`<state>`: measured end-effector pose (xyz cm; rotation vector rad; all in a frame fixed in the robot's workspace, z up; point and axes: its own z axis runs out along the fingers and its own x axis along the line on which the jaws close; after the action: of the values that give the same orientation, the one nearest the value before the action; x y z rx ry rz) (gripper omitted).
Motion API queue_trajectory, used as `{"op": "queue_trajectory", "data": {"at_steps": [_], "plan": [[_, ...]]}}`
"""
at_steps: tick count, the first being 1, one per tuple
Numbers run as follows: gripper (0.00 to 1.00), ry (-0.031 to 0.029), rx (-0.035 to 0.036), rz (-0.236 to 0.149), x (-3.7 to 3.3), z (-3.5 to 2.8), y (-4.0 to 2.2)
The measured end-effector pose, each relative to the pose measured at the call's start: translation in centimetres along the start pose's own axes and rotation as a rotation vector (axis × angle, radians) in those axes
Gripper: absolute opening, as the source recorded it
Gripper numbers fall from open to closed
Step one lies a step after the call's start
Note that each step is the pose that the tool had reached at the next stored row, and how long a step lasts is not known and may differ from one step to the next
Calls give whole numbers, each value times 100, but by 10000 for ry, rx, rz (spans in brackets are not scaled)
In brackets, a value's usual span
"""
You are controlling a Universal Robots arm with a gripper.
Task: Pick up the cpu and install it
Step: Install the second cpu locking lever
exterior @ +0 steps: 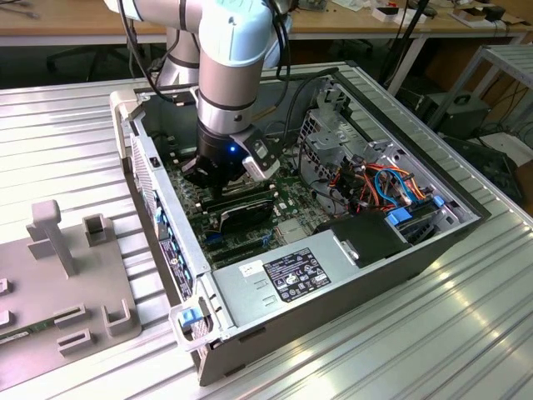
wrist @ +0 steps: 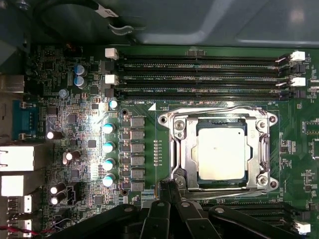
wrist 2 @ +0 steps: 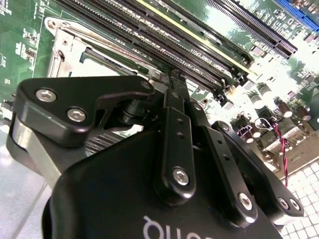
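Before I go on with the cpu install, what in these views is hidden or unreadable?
- Whether the cpu is fully seated in its socket: the first wrist view looks straight down, so height and tilt do not show.
- The socket in the exterior view: the arm covers it.
- Most of the socket frame in the second wrist view: the gripper body blocks it.

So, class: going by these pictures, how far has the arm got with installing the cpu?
Done, it seems: the cpu already lies in its socket frame on the motherboard, silver top up. In hand: nothing; the gripper sits beside the socket with its fingertips together and nothing between them. Left: I cannot tell whether the frame is latched down over the chip, so securing it may remain.
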<state>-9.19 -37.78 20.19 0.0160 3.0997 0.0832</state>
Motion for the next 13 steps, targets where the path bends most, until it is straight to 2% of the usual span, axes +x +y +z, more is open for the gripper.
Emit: {"op": "queue_trajectory", "data": {"at_steps": [4,6,13], "plan": [[11,-4,-4,0,-1,-21,1],[11,-1,1,-1,-3,-80,3],[11,-1,7,-1,-9,-211,11]]}}
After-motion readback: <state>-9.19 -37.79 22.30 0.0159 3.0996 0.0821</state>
